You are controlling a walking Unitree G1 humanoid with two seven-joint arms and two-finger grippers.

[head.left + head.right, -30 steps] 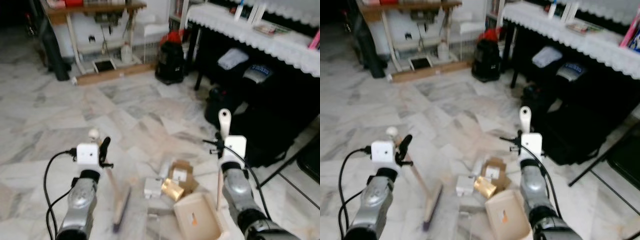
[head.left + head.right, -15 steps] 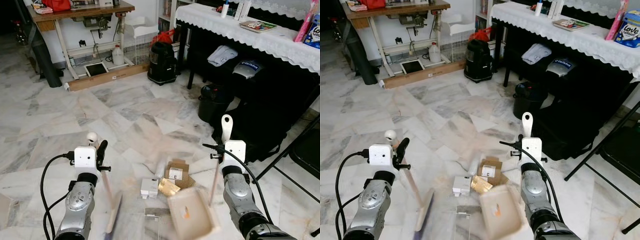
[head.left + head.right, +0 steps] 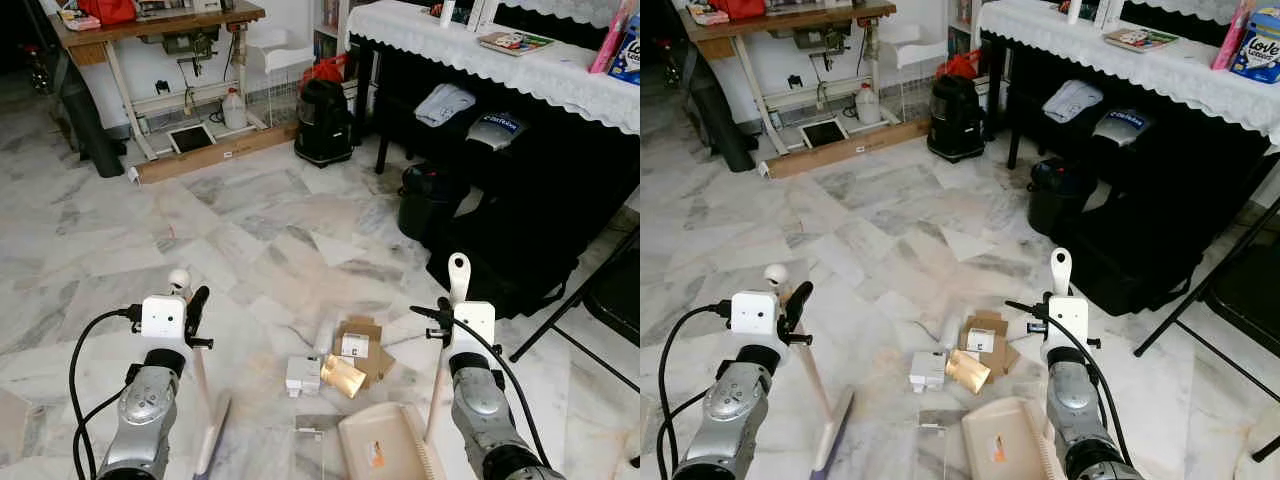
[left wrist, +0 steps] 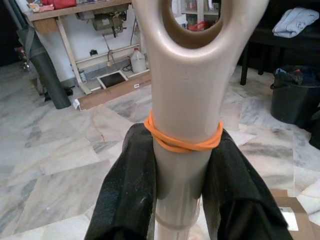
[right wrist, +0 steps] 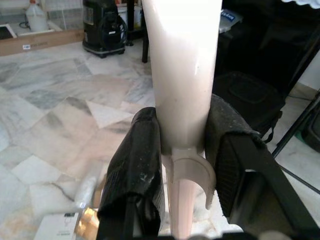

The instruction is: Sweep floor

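Left eye view: a marble floor [image 3: 150, 220] is seen across the frame; a black-draped surface [image 3: 520, 70] with white lace stands at the upper right; a black vacuum cleaner [image 3: 322, 122] sits at top centre; at lower centre a beige dustpan [image 3: 385, 450] lies on the floor, its upright handle clamped in the right tool [image 5: 182, 165]; at lower left a broom [image 3: 205, 400] is gripped by the left tool [image 4: 182, 175]; cardboard scraps [image 3: 345, 355] are scattered just above the dustpan.
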